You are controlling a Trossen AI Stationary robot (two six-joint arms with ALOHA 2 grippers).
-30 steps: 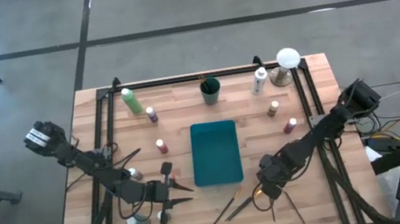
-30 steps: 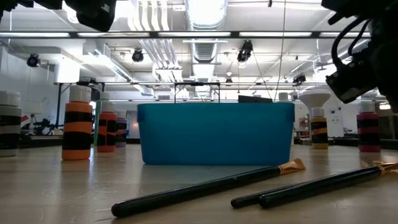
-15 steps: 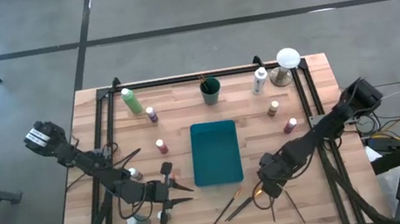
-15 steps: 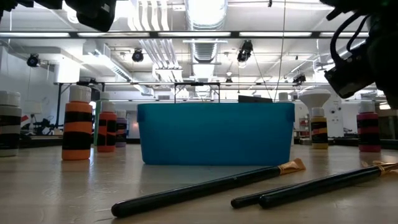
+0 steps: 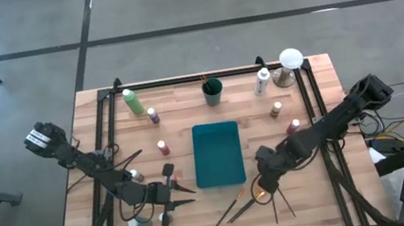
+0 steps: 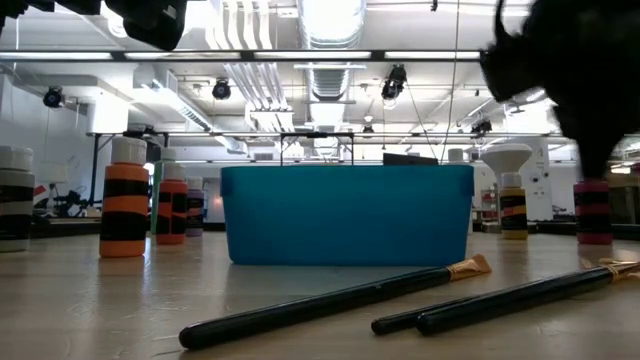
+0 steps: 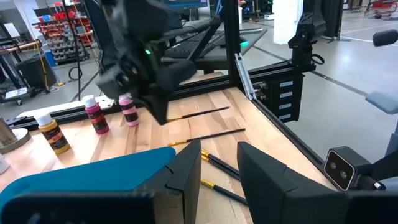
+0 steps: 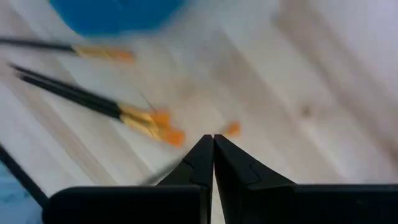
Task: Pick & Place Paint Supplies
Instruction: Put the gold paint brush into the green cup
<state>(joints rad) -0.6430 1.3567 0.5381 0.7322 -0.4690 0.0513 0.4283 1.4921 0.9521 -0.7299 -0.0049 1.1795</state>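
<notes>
Our right gripper (image 5: 265,186) hangs clenched over the brushes (image 5: 235,202); our left gripper (image 5: 175,193) waits released near the front edge.

Nearest us, the thin dark-handled brushes with orange tips lie loose on the bare wood, between the front edge and the teal tray (image 5: 218,153); our right fingertips (image 8: 211,149) meet on another thin brush, holding it off the table. Our left fingers (image 7: 186,174) stand apart beside the tray's front left corner, near a red bottle (image 5: 168,170). Open planks flank the smooth, flat-walled tray. Farther back, small white-capped bottles stand well apart, a purple one (image 5: 153,115) on the left and a brown one (image 5: 275,108) on the right, with the tall light-green bottle (image 5: 132,102) near the black rear rail (image 5: 197,77).
</notes>
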